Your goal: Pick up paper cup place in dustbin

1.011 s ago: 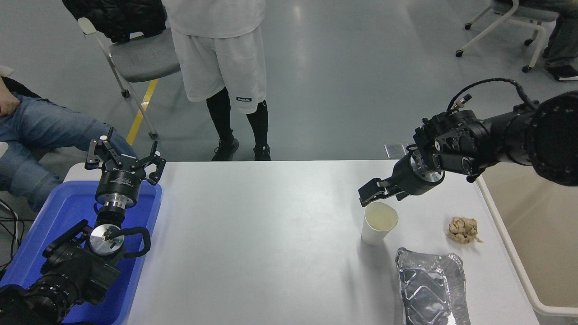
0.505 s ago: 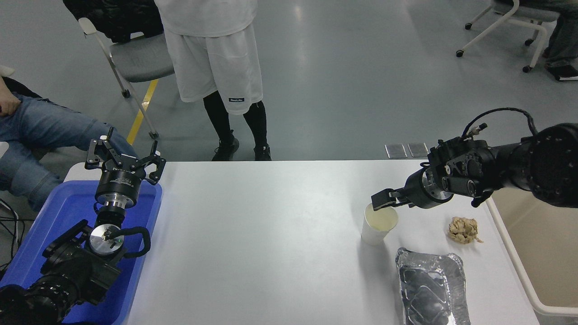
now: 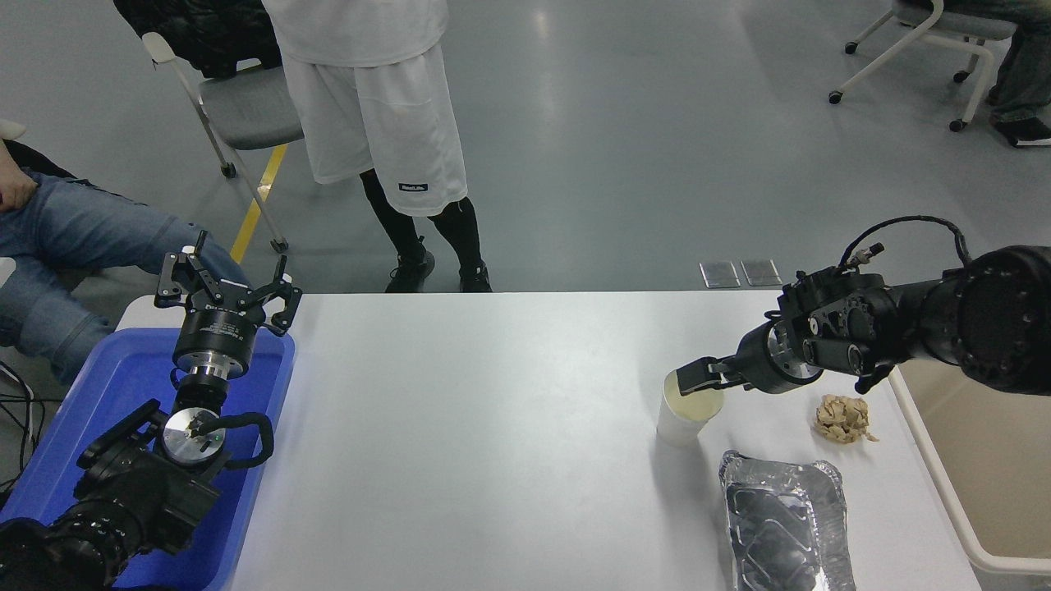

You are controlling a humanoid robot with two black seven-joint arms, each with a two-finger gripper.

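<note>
— Where was the camera sitting?

— High on the robot's side, looking forward and down across the white table (image 3: 493, 427), both arms reaching away from the bottom left corner and the right edge.

— How near was it?

— Close enough that the table filled the lower half, floor and chairs beyond it.

— Any second view?

— None, just that single head view.

You get bright, even overhead light and sharp focus throughout. The floor (image 3: 575, 123) shows soft glare streaks, and the table (image 3: 493, 451) carries only faint, short shadows.
</note>
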